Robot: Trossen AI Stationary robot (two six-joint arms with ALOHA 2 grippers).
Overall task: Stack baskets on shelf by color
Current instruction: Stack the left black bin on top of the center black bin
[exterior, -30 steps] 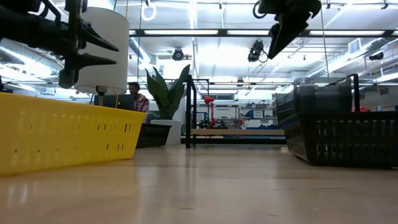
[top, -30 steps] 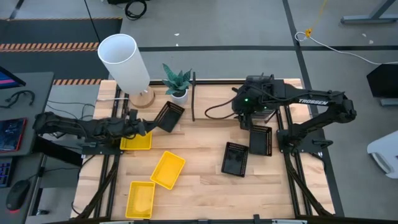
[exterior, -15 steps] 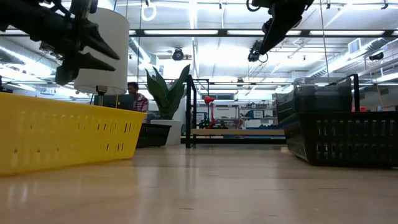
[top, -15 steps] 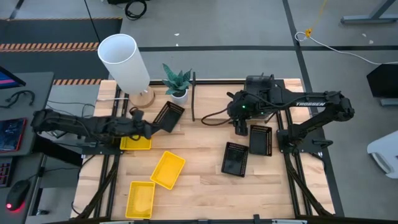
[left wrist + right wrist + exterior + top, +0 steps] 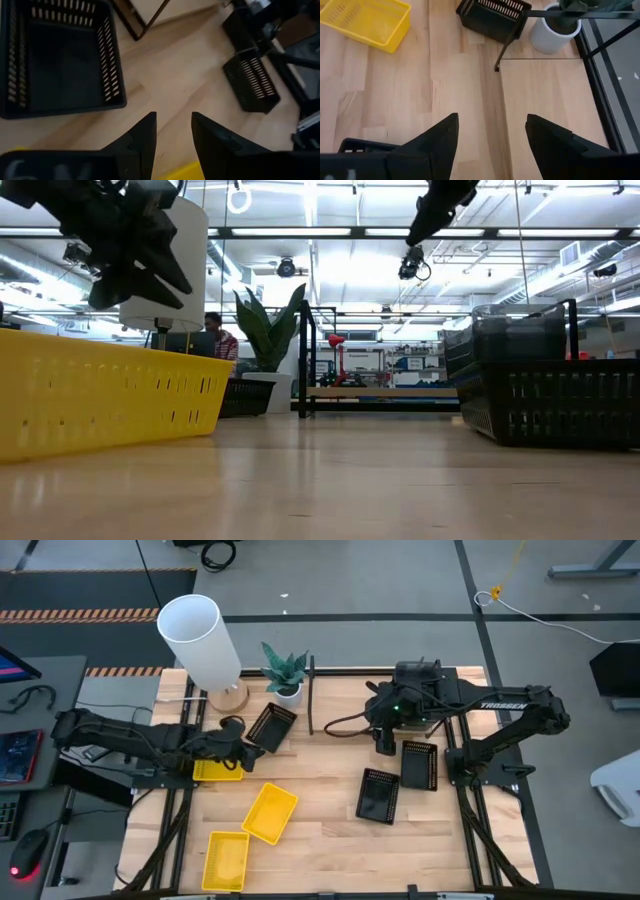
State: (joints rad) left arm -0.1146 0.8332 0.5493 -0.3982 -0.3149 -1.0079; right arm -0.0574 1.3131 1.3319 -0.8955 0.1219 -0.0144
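Near the plant: your black basket lies tilted, long axis diagonal.
Left gripper: fingers apart, empty, just beside it (nearer arm).
Right gripper: spread, empty, well apart.

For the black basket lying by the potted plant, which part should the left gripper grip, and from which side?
Probably the near long rim of the black basket, approached from above by the left gripper, which is open beside it. The basket sits upright with its mouth open, so one finger could drop inside the slotted wall and the other outside. The far side seems poorer: the potted plant and shelf post crowd it.
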